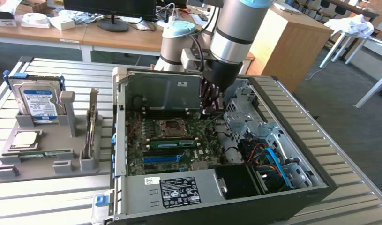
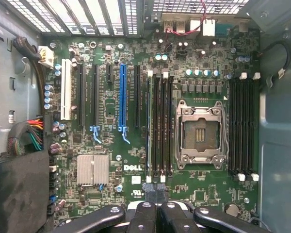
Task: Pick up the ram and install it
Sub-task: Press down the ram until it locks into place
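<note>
The ram is a long green stick standing in a slot of the motherboard, just in front of the empty processor socket in the open computer case. In the wrist view the ram appears edge-on in the first of the black memory slots beside the socket. My gripper hangs well above the board near the case's back wall, at the exterior view's right of the socket. Its dark fingers are pressed together with nothing between them, and the gripper is shut.
A grey holder at the exterior view's left carries a hard drive, a square silver processor chip, an upright expansion card and a thin green strip. Drive cages and cables fill the case's right side. A power supply is in front.
</note>
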Controlling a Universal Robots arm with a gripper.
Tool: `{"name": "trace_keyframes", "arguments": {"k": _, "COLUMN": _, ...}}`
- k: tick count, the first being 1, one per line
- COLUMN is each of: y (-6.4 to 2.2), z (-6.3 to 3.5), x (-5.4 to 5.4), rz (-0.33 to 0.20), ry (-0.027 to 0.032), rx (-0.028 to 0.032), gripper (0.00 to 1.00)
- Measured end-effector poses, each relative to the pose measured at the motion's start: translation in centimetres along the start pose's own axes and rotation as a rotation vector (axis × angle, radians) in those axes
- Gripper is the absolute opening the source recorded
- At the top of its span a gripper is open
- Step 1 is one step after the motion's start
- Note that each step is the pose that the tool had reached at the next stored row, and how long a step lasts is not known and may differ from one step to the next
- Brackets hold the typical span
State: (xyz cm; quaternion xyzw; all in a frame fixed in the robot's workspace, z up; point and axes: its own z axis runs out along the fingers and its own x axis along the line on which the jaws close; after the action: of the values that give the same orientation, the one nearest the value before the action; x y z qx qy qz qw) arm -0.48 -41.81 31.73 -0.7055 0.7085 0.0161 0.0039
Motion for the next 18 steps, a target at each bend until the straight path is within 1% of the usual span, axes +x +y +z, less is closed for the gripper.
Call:
{"name": "trace_keyframes", "arguments": {"k": 10, "y": 0.00, "z": 0.35, "x": 0.01, "rz": 0.000, "ry": -0.0002, "rx": 0.0000, "gripper": 0.10}}
{"name": "trace_keyframes", "arguments": {"k": 18, "y": -0.02, "z": 0.99, "x": 0.03, "rz": 0.000, "ry": 0.0000, "rx": 0.0000, "gripper": 0.10}}
